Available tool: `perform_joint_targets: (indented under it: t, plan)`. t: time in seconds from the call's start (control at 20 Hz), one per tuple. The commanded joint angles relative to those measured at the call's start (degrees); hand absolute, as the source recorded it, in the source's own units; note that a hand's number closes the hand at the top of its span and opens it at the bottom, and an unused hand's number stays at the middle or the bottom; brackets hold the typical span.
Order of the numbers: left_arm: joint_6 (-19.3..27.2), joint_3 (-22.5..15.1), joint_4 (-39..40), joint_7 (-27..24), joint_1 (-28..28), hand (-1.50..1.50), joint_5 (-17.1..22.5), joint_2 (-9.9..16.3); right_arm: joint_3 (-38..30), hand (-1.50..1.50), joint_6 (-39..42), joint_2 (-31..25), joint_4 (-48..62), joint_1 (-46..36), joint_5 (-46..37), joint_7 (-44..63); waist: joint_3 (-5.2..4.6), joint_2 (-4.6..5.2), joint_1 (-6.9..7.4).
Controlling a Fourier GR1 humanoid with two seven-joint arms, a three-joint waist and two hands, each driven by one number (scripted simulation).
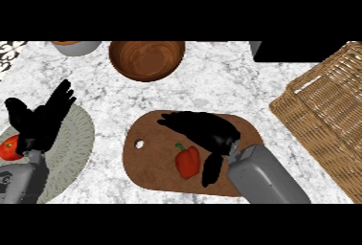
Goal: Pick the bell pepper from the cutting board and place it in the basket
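Bell pepper (187,161) on cutting board (152,162) (basket (332,115) right).

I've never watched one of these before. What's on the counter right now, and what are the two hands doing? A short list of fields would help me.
pepper: red bell pepper lying on the brown cutting board
right hand: right hand over the board, fingers curved, thumb beside the pepper, not yet closed on it
left hand: left hand open, fingers up, resting at the left edge
basket: wicker basket at the right, pepper not in it
other items: wooden bowl at the top; grey round mat at the left with a red item on it
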State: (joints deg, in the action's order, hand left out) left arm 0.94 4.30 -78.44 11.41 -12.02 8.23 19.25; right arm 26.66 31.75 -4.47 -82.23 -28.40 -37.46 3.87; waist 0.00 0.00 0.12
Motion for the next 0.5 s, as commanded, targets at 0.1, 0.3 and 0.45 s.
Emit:
perform_joint_targets:
  t: [0.1, 0.3, 0.45]
  plan:
    - [-2.56, 1.81, 2.15, -0.5, -1.53, 0.0, -0.66, 0.08, -3.17, -1.5, 1.81, 0.57, 3.32, 0.82, -0.51, -5.83, 0.0, 0.04, -0.05]
    - [-1.24, 1.01, -2.36, -1.66, 4.14, 0.0, -2.47, -2.47, -0.54, -1.5, 3.01, 1.66, -0.15, 4.41, -2.8, -5.93, 0.0, -0.02, 0.03]
    - [-4.2, 3.82, 1.33, -0.97, -0.34, 0.0, -0.62, -0.47, 1.07, -1.5, 2.78, 3.37, -2.92, 6.31, -4.55, -4.85, -0.01, -0.01, -0.15]
